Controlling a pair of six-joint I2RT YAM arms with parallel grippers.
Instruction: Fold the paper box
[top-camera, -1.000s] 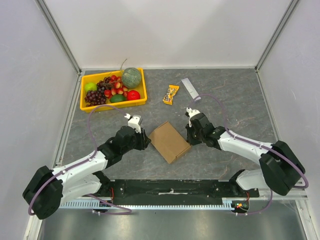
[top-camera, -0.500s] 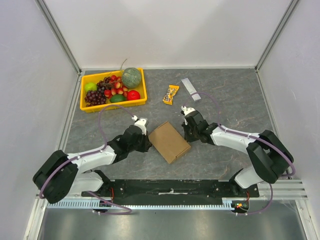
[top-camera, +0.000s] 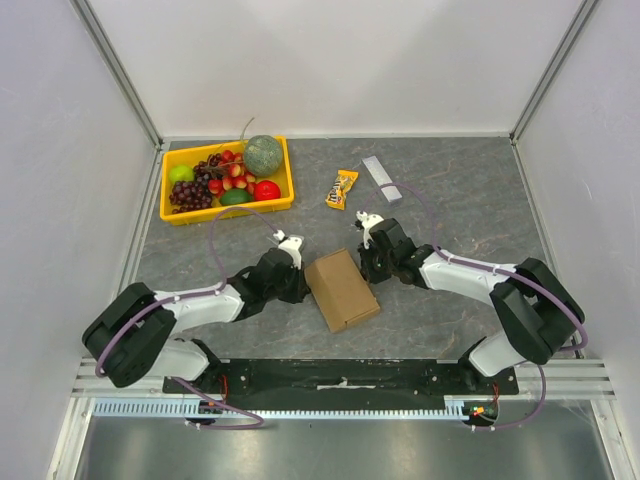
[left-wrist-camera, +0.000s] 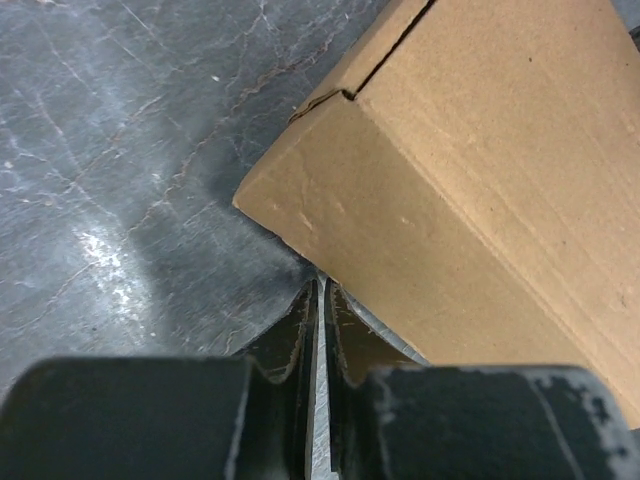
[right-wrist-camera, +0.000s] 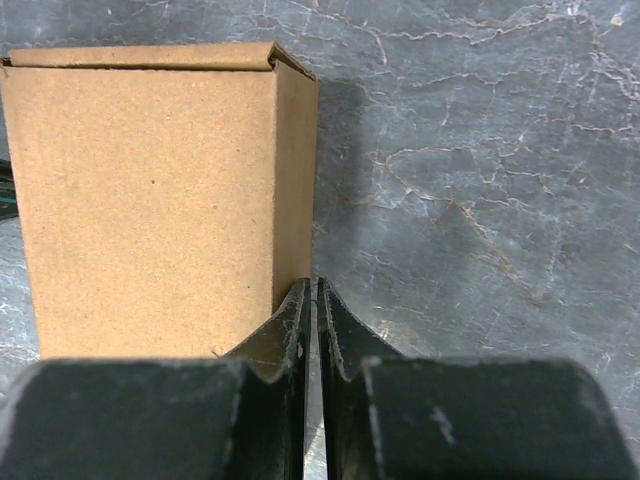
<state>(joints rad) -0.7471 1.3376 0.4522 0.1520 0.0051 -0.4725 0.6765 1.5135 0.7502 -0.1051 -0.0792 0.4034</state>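
The paper box (top-camera: 342, 289) is a small closed brown cardboard box lying flat on the grey table between both arms. My left gripper (top-camera: 300, 287) is shut and empty, its tip against the box's left side; in the left wrist view (left-wrist-camera: 321, 288) the tip touches the bottom edge of the box (left-wrist-camera: 470, 190). My right gripper (top-camera: 367, 271) is shut and empty, its tip at the box's upper right side; in the right wrist view (right-wrist-camera: 310, 286) it touches the foot of the box's side wall (right-wrist-camera: 150, 190).
A yellow fruit tray (top-camera: 172, 211) with several fruits stands at the back left. A candy packet (top-camera: 343, 188) and a small grey bar (top-camera: 381, 177) lie behind the box. White enclosure walls stand at the left, back and right of the table.
Both grippers have closed in on the box from either side. The box has shifted slightly and turned a little between them.
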